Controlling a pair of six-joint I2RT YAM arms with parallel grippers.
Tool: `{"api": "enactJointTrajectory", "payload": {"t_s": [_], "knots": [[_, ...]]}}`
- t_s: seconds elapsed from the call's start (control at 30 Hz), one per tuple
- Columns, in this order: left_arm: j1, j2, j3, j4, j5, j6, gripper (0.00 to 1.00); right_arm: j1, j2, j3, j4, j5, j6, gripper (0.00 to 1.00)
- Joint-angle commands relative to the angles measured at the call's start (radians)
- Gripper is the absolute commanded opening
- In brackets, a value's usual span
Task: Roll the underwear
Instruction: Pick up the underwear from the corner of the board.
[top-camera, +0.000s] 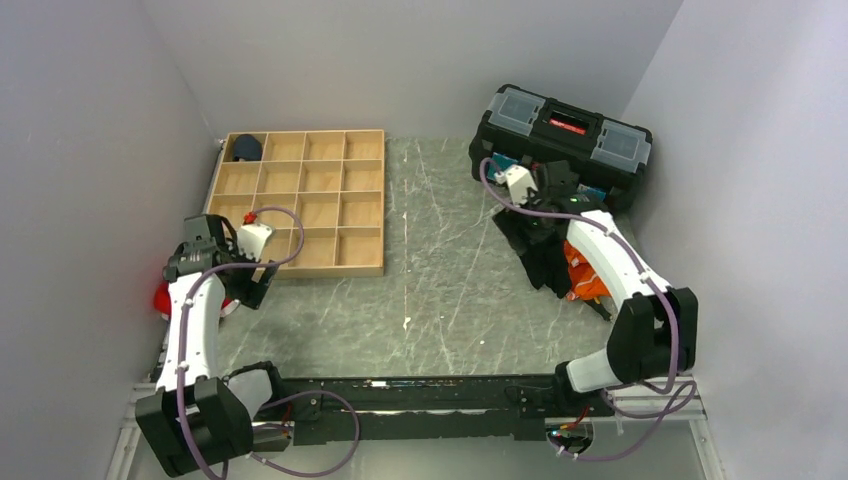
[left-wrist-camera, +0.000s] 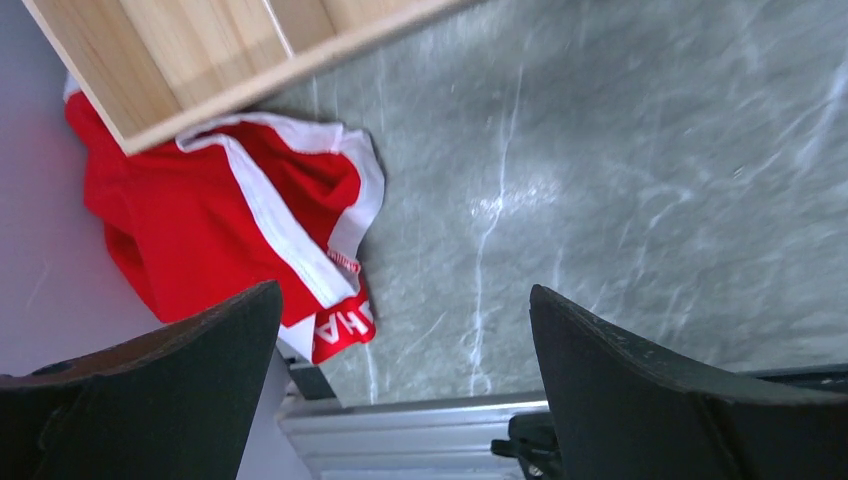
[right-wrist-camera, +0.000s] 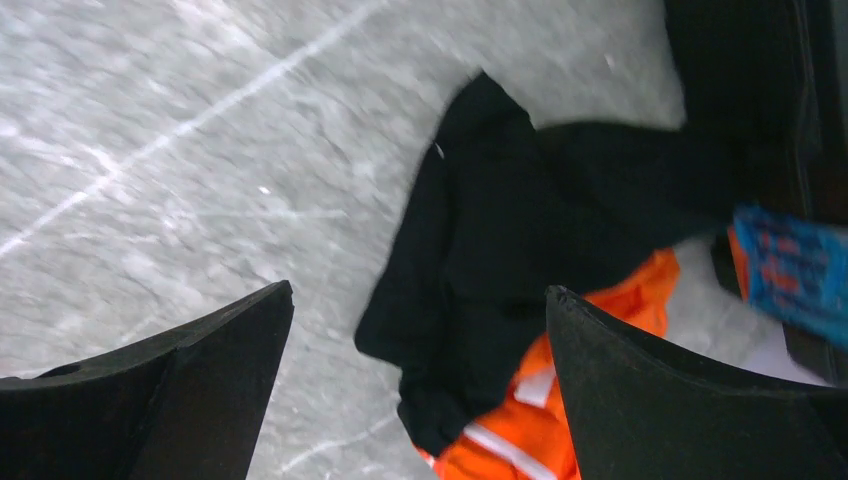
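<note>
Black fingers of the left gripper (left-wrist-camera: 405, 300) fill the bottom of the left wrist view, spread wide with nothing between them, hanging above the grey marbled table top (left-wrist-camera: 620, 170). Just beyond the finger on the left of that view lies the bright red fabric underwear with white trim (left-wrist-camera: 200, 220), crumpled and unrolled. A strip of red band printed with white letters shows at its near edge. It sits at the table's left edge beside the grey wall, touching the near left corner of the pale wooden compartment tray (left-wrist-camera: 280, 80). Whether the fabric runs under that corner or only lies against it is hard to tell from this angle. From the top camera only a small red patch of the underwear (top-camera: 160, 298) shows past the left arm. The tray (top-camera: 300, 270) stands on the left half of the table with a dark navy rolled bundle (top-camera: 247, 148) in its far left compartment.

On the right side, the right gripper (right-wrist-camera: 418, 295) is likewise spread wide and holds nothing. It is poised over a rumpled black cloth (right-wrist-camera: 500, 230) that overlaps an orange cloth with pale stripes (right-wrist-camera: 560, 400). Both cloths lie just in front of a black plastic toolbox with grey lid latches (top-camera: 565, 130) at the far right corner.
</note>
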Motion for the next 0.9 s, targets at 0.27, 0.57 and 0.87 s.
{"api": "enactJointTrajectory", "payload": {"t_s": [0.27, 0.57, 0.87], "knots": [[0.092, 0.102, -0.062, 0.048, -0.230, 0.121, 0.99, -0.192, -0.055, -0.101, -0.036, 0.024, 0.012, 1.00], [0.163, 0.309, -0.074, 0.167, -0.252, 0.155, 0.94, -0.211, -0.020, -0.116, -0.019, -0.013, 0.014, 1.00], [0.164, 0.364, -0.060, 0.162, -0.110, 0.172, 0.21, -0.233, -0.027, -0.137, -0.007, -0.010, 0.012, 1.00]]}}
